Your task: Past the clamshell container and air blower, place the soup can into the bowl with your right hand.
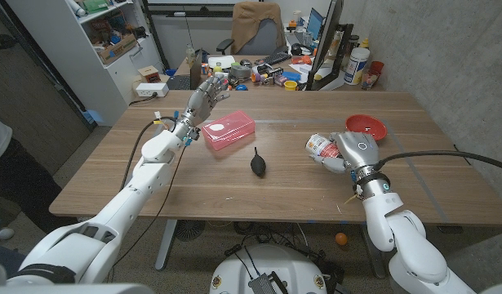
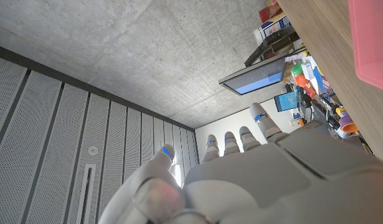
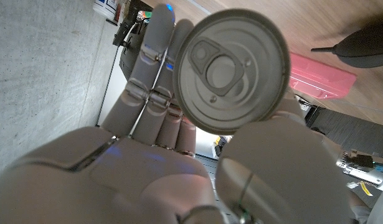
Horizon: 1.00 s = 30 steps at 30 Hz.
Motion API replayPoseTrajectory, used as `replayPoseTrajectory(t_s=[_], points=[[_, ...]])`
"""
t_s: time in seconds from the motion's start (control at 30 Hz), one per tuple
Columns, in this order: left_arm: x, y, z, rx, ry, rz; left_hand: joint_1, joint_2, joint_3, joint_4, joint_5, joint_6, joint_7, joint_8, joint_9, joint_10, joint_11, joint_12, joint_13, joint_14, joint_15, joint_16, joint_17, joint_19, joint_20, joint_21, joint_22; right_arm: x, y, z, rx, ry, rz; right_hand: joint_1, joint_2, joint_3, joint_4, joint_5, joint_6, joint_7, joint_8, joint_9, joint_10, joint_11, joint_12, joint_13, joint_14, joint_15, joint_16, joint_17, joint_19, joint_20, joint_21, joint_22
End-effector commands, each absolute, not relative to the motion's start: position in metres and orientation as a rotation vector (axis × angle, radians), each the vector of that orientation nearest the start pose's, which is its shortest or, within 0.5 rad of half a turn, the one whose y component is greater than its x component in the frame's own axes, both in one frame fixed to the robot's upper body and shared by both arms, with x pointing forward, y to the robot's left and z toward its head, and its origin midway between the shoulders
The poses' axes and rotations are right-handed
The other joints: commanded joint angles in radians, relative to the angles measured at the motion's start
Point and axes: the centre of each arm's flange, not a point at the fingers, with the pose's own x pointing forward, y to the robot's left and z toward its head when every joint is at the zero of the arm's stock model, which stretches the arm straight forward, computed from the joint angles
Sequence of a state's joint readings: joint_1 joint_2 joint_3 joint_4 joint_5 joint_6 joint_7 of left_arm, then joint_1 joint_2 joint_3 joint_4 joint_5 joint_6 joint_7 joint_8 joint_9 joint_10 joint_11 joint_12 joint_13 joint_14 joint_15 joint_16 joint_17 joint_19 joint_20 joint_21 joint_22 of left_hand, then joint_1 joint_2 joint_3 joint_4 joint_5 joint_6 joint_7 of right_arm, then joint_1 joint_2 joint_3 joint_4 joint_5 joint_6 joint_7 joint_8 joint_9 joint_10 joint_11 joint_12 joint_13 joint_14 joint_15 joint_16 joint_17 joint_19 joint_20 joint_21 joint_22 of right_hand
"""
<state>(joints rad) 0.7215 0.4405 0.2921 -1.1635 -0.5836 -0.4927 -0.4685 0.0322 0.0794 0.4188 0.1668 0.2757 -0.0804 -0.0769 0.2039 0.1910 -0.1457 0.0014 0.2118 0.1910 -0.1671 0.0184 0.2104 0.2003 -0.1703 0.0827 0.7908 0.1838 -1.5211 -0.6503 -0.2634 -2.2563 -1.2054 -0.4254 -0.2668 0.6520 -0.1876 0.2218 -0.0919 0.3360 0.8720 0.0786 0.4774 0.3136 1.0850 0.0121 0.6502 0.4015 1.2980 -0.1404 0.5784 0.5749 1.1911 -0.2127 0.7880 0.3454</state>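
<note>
The can is being held on its side in the right hand, low over the desk, on its right half. In the right wrist view the can's pull-tab lid is being turned toward the camera, with the fingers wrapped along one side of it and the thumb pressed against the other. A red and white label is being shown on the can in the head view, but its writing is too small to be read.

The red bowl is standing just beyond the right hand, near the desk's far right part, apart from the can. The black blower is lying near the desk's middle, to the left of the can. The pink clamshell is lying beyond and to the left of the blower; a pale label on its lid cannot be read.

The left hand is being held raised over the desk's far left part, just beside the clamshell, with its fingers spread and nothing being gripped. In the left wrist view the left hand's palm is being shown against a concrete wall, with an edge of the clamshell nearby.
</note>
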Motion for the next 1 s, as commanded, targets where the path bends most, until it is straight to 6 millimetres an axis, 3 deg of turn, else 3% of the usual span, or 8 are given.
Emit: replayPoseTrajectory(t_s=[0.03,0.4,1.0], points=[[0.631,0.277,0.036,0.130,-0.852,-0.499,-0.002,0.016,-0.004,0.000,0.008,-0.008,-0.001,-0.003,0.002,-0.004,0.003,-0.002,0.002,-0.009,0.000,-0.002,0.000,-0.138,0.007,-0.001,0.002,0.435,-0.229,-0.043,-1.541,-0.822,-0.558,0.344,0.335,-0.003,0.000,-0.002,0.104,-0.106,0.003,0.004,0.069,-0.063,-0.003,0.003,0.089,-0.082,0.009,0.006,0.014,-0.007,0.008,0.002],[0.622,0.279,0.035,0.132,-0.863,-0.484,-0.002,0.016,-0.006,0.000,0.009,-0.009,-0.002,-0.004,0.002,-0.006,0.001,-0.003,0.002,-0.008,-0.001,-0.002,0.000,-0.138,0.007,-0.004,0.002,0.439,-0.241,-0.022,-1.518,-0.874,-0.632,0.351,0.337,-0.005,0.000,-0.009,0.110,-0.108,0.003,0.007,0.074,-0.062,-0.007,0.004,0.089,-0.082,0.012,0.009,0.013,-0.007,0.015,-0.002],[0.610,0.280,0.030,0.136,-0.875,-0.474,-0.002,0.017,-0.011,0.000,0.010,-0.008,-0.001,-0.004,0.002,-0.003,0.004,-0.002,0.002,-0.008,0.000,-0.003,-0.001,-0.136,0.008,-0.008,0.003,0.462,-0.253,0.003,-1.503,-0.906,-0.686,0.358,0.339,-0.009,0.003,-0.019,0.116,-0.110,0.001,0.008,0.080,-0.065,-0.010,0.010,0.089,-0.082,0.016,0.013,0.011,-0.007,0.024,-0.011]])
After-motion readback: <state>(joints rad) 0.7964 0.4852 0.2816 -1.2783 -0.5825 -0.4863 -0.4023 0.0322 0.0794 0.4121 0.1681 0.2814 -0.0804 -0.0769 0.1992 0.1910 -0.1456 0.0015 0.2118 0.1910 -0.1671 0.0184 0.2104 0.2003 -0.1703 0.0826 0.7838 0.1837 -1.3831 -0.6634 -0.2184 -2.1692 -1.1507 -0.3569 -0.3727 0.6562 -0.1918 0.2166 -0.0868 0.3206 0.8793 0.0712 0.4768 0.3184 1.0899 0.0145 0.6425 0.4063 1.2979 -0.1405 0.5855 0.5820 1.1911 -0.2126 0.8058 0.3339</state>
